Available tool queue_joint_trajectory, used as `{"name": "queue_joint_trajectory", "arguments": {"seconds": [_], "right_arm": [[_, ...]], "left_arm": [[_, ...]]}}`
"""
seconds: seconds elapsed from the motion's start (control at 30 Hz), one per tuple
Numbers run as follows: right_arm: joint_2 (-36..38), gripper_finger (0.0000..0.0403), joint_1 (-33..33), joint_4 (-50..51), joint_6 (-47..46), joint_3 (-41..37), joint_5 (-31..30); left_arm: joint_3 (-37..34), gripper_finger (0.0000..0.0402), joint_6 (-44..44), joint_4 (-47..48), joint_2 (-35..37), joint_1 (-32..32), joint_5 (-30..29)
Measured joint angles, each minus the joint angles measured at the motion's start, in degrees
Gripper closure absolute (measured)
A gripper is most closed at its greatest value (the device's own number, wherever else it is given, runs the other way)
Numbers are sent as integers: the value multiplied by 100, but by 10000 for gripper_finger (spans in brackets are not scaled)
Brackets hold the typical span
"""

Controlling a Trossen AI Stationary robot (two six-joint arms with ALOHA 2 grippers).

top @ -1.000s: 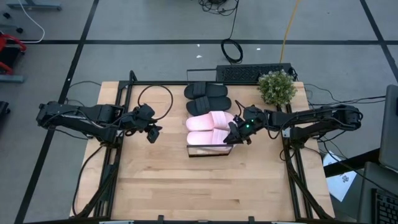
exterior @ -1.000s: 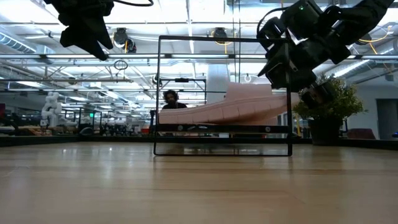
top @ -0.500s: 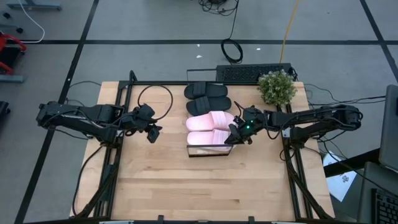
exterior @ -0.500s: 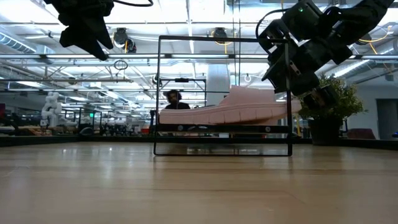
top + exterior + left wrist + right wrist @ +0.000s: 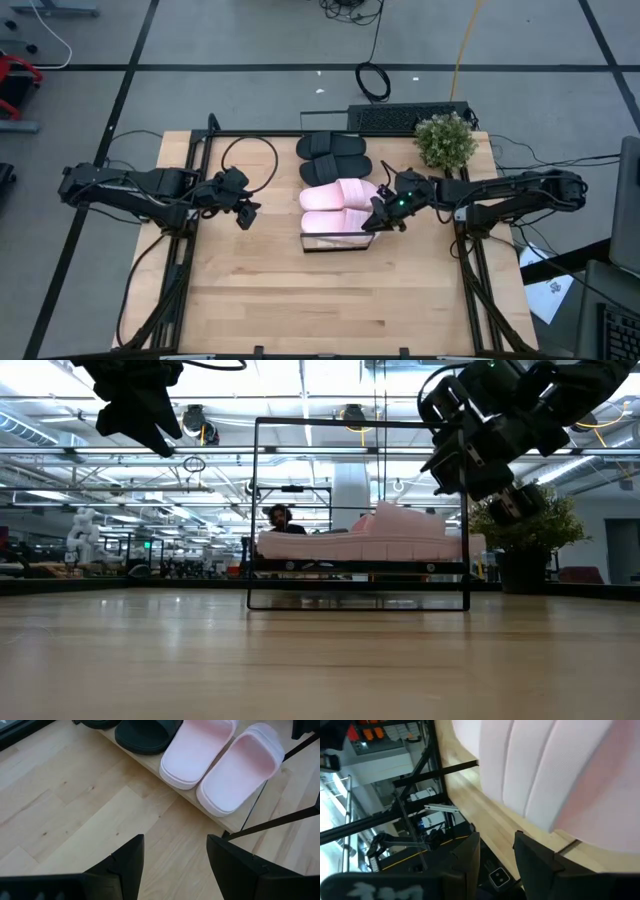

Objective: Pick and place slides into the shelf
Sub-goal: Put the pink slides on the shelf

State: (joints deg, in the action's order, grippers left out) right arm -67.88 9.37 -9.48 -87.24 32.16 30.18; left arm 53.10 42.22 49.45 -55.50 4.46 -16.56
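Observation:
Two light pink slides (image 5: 337, 195) (image 5: 334, 219) lie flat, side by side, on the shelf (image 5: 338, 240), near its black-framed end. In the low view the pink slide (image 5: 370, 538) rests sole-down on the plank inside the frame (image 5: 258, 510). The black pair (image 5: 322, 146) (image 5: 337, 168) lies on the plank's far part. My right gripper (image 5: 377, 214) (image 5: 495, 842) hovers open just to the right of the pink slides' ends. Left of the shelf, my left gripper (image 5: 245, 214) (image 5: 175, 845) waits open above the table.
A potted plant (image 5: 445, 140) stands at the table's far right corner, and a keyboard (image 5: 405, 118) lies past the far edge. Bare tabletop (image 5: 330, 300) spreads over the near half. A person (image 5: 275, 520) sits in the room behind.
The near pink slide stood tilted, its right end raised at my right gripper. That end has come down, so the slide now lies level on the shelf. My right gripper has then risen slightly, away from it.

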Motion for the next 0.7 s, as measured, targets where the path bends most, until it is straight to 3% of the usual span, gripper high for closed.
{"name": "queue_joint_trajectory", "arguments": {"seconds": [0.7], "right_arm": [[-22,293,-11,471,100,0,-333]], "left_arm": [[0,192,-4,0,0,0,2]]}}
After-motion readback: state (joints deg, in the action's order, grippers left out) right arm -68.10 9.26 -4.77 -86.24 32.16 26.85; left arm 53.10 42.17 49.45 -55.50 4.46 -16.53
